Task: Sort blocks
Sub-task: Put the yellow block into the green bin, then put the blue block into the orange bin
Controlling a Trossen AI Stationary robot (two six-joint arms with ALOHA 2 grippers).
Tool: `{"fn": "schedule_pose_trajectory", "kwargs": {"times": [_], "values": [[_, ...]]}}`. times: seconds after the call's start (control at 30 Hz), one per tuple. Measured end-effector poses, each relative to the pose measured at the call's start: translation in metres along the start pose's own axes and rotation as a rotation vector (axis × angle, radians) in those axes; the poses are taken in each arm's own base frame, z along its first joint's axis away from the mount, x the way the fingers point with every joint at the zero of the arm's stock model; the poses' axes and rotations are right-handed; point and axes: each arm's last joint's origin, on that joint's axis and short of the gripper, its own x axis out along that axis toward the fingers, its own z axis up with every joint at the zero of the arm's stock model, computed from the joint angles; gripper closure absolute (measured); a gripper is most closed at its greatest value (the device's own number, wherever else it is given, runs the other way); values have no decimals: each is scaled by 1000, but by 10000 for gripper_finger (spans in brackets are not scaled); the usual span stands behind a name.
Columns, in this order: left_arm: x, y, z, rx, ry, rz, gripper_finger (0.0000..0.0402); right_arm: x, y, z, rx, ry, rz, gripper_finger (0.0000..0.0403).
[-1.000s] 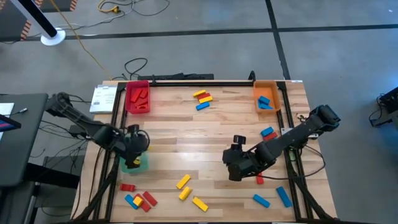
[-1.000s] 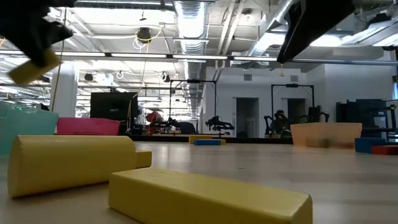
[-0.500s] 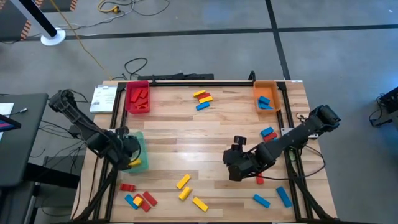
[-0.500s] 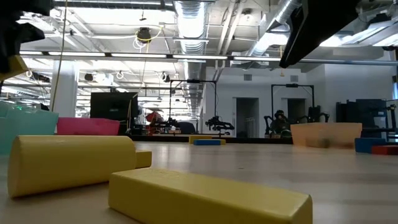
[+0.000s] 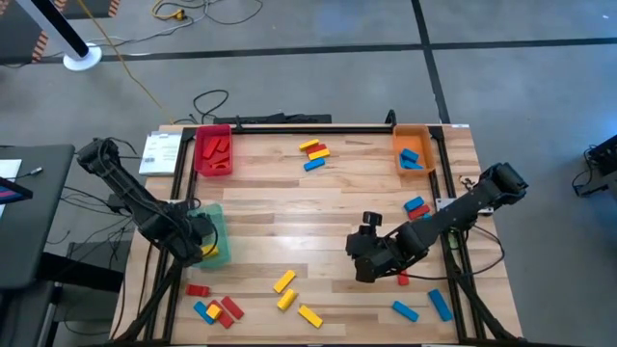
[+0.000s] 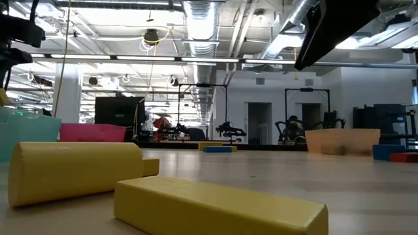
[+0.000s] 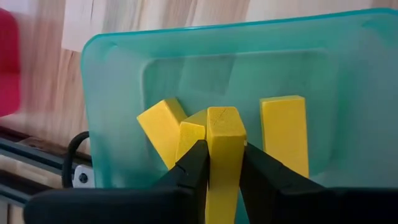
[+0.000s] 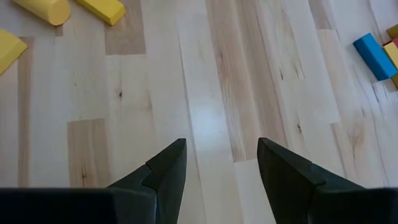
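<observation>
Yellow is the colour you are working on right now: your left hand is closed on a small yellow wooden bar and holds it just above the translucent green plastic tray, where three other yellow bars already lie. I judge the sorting to be less than half done. The red plastic tray at 11 o'clock on the pale wooden bench holds a few red bars, the orange plastic tray at 1 o'clock holds a couple of blue ones, and the green tray sits at 9 o'clock. Loose pieces remain: a mixed cluster of yellow, red and blue bars at 12 o'clock, a blue and red pair at 3 o'clock, a mixed heap at 7 o'clock, yellow bars at 6 o'clock, and blue bars with one small red piece at 5 o'clock. Your right hand hangs half open and empty over bare bench near 4 o'clock. Only the left wrist view shows the grip and the tray's contents; from above, the arm hides most of them. The low view gives you just two big yellow bars close to the lens and the trays far off.
</observation>
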Motion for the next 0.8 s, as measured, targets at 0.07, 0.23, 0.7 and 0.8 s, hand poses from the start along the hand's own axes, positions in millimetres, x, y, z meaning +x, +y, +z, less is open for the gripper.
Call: {"fn": "schedule_pose_trajectory", "kwargs": {"times": [0.07, 0.23, 0.7, 0.8], "values": [[0, 0, 0, -1, -1, -3, 321, 0, 0, 0, 0, 0, 0, 193], [0, -3, 2, -1, -16, -27, 297, 0, 0, 1, 5, -4, 1, 193], [-2, -19, 13, 19, -136, -190, 247, 1, 0, 2, 9, -11, 5, 193], [-6, -28, 20, 48, -198, -292, 234, 1, 0, 2, 10, -13, 6, 193]]}}
